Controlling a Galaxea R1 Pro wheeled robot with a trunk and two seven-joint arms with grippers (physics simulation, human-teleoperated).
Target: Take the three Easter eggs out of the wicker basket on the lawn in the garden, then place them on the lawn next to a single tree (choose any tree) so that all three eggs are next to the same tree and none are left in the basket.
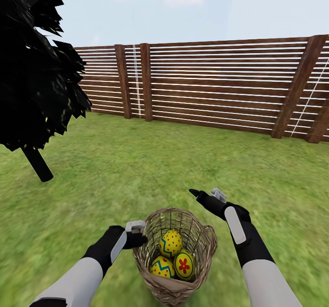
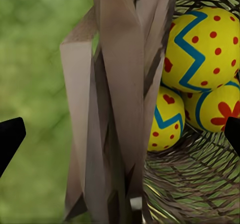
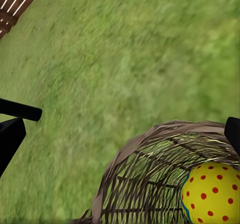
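Note:
The wicker basket [image 1: 201, 245] stands on the lawn [image 1: 137, 169] just in front of me, with three Easter eggs inside: one dotted [image 1: 170, 243], one zigzag-banded [image 1: 162, 266] and one flower-marked [image 1: 184, 264]. My left gripper [image 1: 139, 236] is open at the basket's left rim. In the left wrist view its fingertips [image 2: 10, 136] stand far apart, with the basket's wall [image 2: 120, 84] between them and the eggs [image 2: 202, 49] close behind. My right gripper [image 1: 204, 192] hovers open above the lawn, just beyond the basket's right rim, empty. The tree is at the left.
A dark cypress-like conifer with a thin black trunk [image 1: 39, 165] stands at the left. A brown slat fence [image 1: 219, 83] closes the garden at the back. Open grass stretches between the basket and the fence.

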